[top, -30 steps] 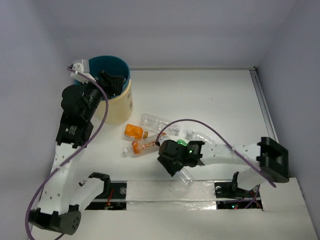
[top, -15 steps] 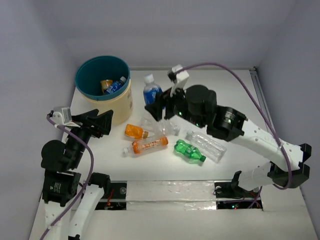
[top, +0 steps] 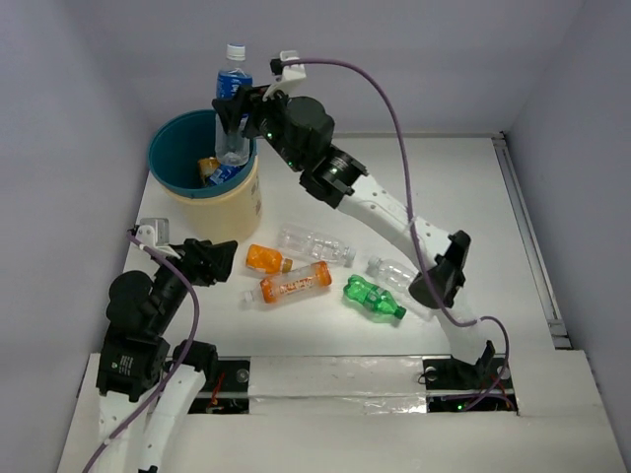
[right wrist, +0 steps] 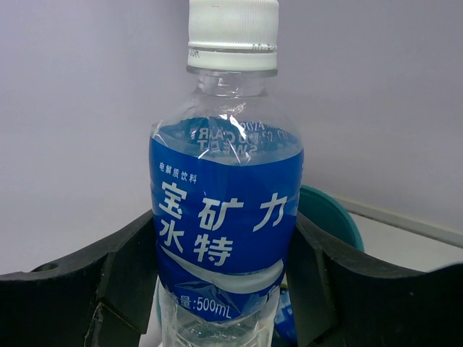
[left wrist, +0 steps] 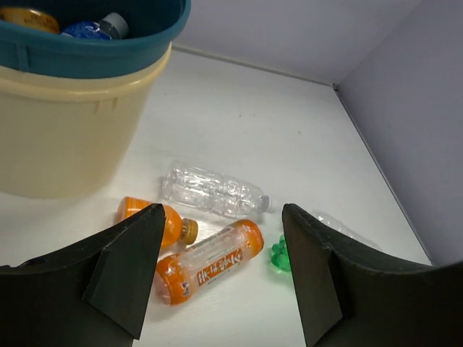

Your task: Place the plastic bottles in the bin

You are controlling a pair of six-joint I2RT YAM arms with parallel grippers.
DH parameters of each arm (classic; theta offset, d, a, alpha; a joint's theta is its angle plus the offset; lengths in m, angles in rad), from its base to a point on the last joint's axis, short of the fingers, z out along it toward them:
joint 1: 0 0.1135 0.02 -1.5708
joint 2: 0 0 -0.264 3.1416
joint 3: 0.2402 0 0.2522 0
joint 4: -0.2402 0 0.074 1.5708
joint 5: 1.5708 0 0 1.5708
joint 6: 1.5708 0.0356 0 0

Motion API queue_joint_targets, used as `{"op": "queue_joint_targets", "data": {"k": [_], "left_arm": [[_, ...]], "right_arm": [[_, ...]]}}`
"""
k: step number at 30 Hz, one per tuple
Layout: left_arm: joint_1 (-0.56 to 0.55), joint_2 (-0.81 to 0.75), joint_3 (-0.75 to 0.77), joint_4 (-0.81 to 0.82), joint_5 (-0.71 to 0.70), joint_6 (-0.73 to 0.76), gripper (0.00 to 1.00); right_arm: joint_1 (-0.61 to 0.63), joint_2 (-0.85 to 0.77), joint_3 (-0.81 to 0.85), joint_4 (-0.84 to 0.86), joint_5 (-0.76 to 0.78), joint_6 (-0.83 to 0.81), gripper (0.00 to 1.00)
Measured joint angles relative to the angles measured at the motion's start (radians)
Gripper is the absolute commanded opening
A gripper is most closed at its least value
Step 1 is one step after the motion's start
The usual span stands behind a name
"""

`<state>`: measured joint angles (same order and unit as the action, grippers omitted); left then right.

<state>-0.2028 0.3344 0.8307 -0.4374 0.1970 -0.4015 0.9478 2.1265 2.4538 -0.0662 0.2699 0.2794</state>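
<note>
5 lie on the table (top: pixel 444 197), below and ahead of the empty, parted jaws of the left gripper (top: pixel 212 258): 2 orange bottles (top: pixel 264 258) (top: pixel 294 284), 2 clear bottles (top: pixel 314 244) (top: pixel 394 268), 1 green bottle (top: pixel 375 299). 2 more sit inside the bin (top: pixel 237 212). The right arm stretches far out, the right gripper (top: pixel 235 113) clamped on 1 upright blue-label bottle (right wrist: pixel 226 210), bin directly beneath its jaws.

The right arm (top: pixel 385 212) stretches to the far left corner of the table (top: pixel 444 187), with the right gripper (top: pixel 237 118) clamped on an upright blue-labelled bottle (top: pixel 234 81). The left gripper (top: pixel 217 259) hovers near the left edge, jaws apart and empty.
</note>
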Motion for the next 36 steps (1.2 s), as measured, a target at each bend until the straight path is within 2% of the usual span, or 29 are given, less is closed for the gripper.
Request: {"op": "queue_joint_targets", "data": {"k": [5,8,10,12,14,19,24,26,29,30,32,33,34,36], "left_arm": [[-0.027,-0.016,-0.005,-0.027,-0.007,-0.003,0.62],[-0.039,-0.023,-0.005,-0.032,-0.014,-0.003,0.62],[-0.042,-0.023,-0.005,-0.036,-0.015,-0.003,0.63],[-0.044,-0.023,-0.005,-0.041,-0.016,-0.003,0.63],[-0.044,-0.023,-0.005,-0.043,-0.016,-0.004,0.64],[-0.044,-0.015,-0.004,-0.045,-0.012,-0.007,0.68],[-0.044,0.046,-0.004,-0.039,0.025,-0.006,0.69],[-0.044,0.085,-0.006,-0.024,0.050,-0.006,0.69],[-0.044,0.154,-0.010,-0.002,0.074,0.001,0.65],[-0.046,0.175,-0.018,0.008,0.080,0.003,0.62],[-0.061,0.208,-0.039,0.027,0.089,0.001,0.53],[-0.076,0.224,-0.050,0.034,0.089,0.001,0.50],[-0.097,0.238,-0.058,0.037,0.084,-0.003,0.42],[-0.187,0.277,-0.063,0.050,0.048,-0.014,0.34]], "right_arm": [[-0.035,0.158,0.048,0.126,-0.029,0.077,0.54],[-0.050,0.262,0.143,0.164,-0.036,0.104,0.64],[-0.052,0.290,0.151,0.181,-0.040,0.118,0.70],[-0.051,0.295,0.137,0.187,-0.042,0.123,0.80],[-0.050,0.295,0.122,0.199,-0.045,0.122,0.82],[-0.050,0.274,0.069,0.201,-0.061,0.103,0.96],[-0.050,0.167,-0.077,0.190,-0.065,0.060,0.96],[-0.050,0.085,-0.167,0.184,-0.063,0.037,0.88],[-0.050,-0.112,-0.389,0.205,-0.053,0.014,0.37],[-0.051,-0.187,-0.470,0.206,-0.049,0.010,0.15],[-0.051,-0.370,-0.680,0.249,-0.037,0.008,0.08],[-0.051,-0.467,-0.786,0.255,-0.030,0.011,0.08],[-0.051,-0.553,-0.873,0.260,-0.025,0.016,0.08],[-0.051,-0.720,-1.036,0.285,-0.014,0.031,0.09]]}}
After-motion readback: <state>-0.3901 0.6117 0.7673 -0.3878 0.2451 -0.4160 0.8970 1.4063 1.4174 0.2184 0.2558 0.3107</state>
